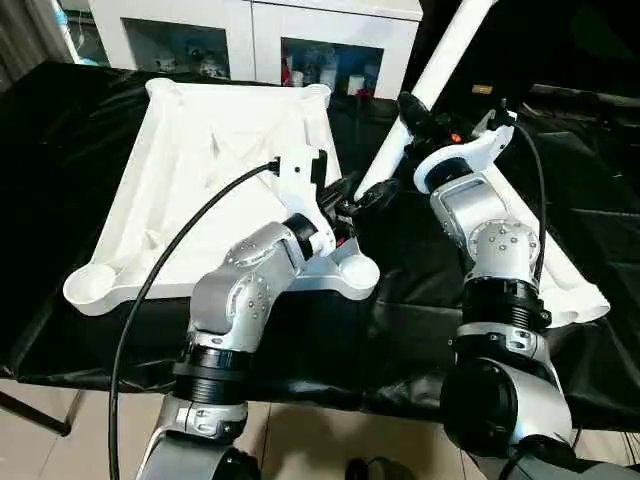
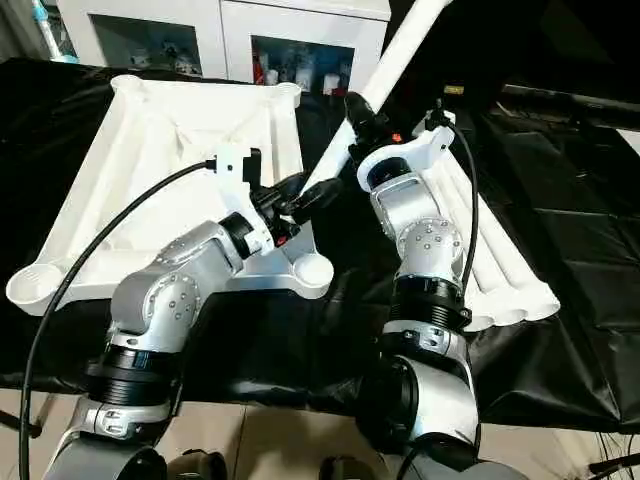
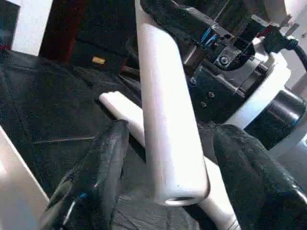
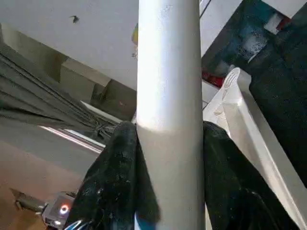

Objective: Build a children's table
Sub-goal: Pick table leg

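Observation:
The children's table top (image 1: 200,170) lies upside down on the black sheet, ribbed side up, with a round socket (image 1: 355,275) at its near right corner. My right gripper (image 1: 410,115) is shut on a long white leg (image 1: 440,60) that slants up to the far right. In the right wrist view both black fingers (image 4: 115,177) press against the leg (image 4: 168,72). My left gripper (image 1: 365,200) straddles the leg's lower end just above the socket. In the left wrist view its fingers (image 3: 103,167) stand apart from the leg (image 3: 165,120), with gaps on both sides.
More white legs (image 2: 500,270) lie side by side on the black sheet to the right; one of them (image 3: 124,108) shows behind the held leg. A white glass-door cabinet (image 1: 250,40) stands behind the table. The table's front edge is near my arms.

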{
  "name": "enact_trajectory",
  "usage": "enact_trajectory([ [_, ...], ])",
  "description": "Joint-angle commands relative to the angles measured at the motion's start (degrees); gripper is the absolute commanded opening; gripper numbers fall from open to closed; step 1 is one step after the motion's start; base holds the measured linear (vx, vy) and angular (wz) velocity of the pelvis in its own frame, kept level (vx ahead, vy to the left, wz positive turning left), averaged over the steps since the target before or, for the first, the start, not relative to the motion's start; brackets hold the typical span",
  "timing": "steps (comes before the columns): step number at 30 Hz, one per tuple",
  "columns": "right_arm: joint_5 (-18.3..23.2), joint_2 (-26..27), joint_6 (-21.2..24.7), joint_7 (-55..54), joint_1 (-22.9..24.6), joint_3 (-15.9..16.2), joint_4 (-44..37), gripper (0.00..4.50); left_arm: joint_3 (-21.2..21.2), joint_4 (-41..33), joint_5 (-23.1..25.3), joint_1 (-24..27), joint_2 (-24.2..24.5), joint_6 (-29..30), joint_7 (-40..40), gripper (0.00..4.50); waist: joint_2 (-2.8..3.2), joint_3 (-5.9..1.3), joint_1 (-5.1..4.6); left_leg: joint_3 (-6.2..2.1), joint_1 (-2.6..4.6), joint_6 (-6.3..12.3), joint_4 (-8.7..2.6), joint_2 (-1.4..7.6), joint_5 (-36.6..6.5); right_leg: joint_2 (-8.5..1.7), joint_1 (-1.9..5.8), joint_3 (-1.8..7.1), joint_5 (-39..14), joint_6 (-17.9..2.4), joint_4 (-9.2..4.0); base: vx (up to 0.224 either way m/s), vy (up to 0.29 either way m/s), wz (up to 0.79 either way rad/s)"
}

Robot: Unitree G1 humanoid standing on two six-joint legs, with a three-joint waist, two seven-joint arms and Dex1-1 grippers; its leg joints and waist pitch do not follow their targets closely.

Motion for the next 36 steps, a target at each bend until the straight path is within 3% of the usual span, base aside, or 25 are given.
enact_trajectory([
  [1,1.36,0.15,-0.52,-0.69,0.02,0.88,-2.55,1.41,-1.26,-0.56,-0.41,0.46,-0.28,0.67,-0.17,2.76,0.51,-6.53,0.3,-1.31,1.59,0.19,-3.66,1.73,-10.74,-2.52,3.2,1.21,-9.54,-8.4,-4.02,0.0,0.0,0.0],
  [4,1.43,0.42,-0.6,-0.94,0.05,1.08,-2.67,1.41,-1.53,-0.69,-0.3,0.65,-0.3,0.81,-0.31,2.34,0.43,-6.58,0.31,-1.28,1.63,0.11,-3.62,1.73,-10.8,-2.52,3.18,1.23,-9.72,-8.19,-4.03,0.0,0.0,0.0],
  [7,1.45,0.51,-0.6,-0.98,-0.02,1.13,-2.63,1.41,-1.54,-0.79,-0.31,0.71,-0.31,0.91,-0.37,2.29,0.41,-6.54,0.32,-1.26,1.58,0.32,-3.6,1.7,-10.64,-2.52,3.21,1.25,-9.55,-8.05,-4.04,0.0,0.0,0.0],
  [9,1.51,0.54,-0.61,-1.05,-0.1,1.17,-2.56,1.41,-1.71,-0.88,-0.2,0.75,-0.19,1.02,-0.51,1.96,0.41,-6.44,0.32,-1.26,1.59,0.32,-3.64,1.72,-10.7,-2.51,3.15,1.25,-9.76,-8.03,-4.07,0.0,0.0,0.0],
  [14,1.69,0.51,-0.67,-1.21,-0.29,1.22,-2.4,1.41,-1.45,-0.91,-0.41,0.63,-0.16,0.85,-0.12,1.75,0.37,-6.35,0.28,-1.28,1.55,0.21,-3.68,1.71,-10.78,-2.49,3.12,1.25,-10.11,-7.8,-4.1,0.0,0.0,0.0],
  [15,1.76,0.47,-0.7,-1.24,-0.32,1.31,-2.35,1.41,-1.25,-0.79,-0.5,0.46,-0.01,0.71,-0.01,1.52,0.32,-6.35,0.27,-1.27,1.53,0.21,-3.67,1.68,-10.82,-2.47,3.14,1.25,-10.2,-7.76,-4.11,0.0,0.0,0.0],
  [36,0.85,-0.35,-1.42,-1.65,-0.31,2.83,-0.92,1.41,-0.32,-0.28,-0.03,-0.41,1.35,-2.14,0.11,1.33,0.39,-6.27,0.22,-1.31,1.57,-0.05,-3.72,1.7,-11.01,-2.49,3.08,1.25,-10.56,-7.43,-4.12,0.0,0.0,0.0],
])
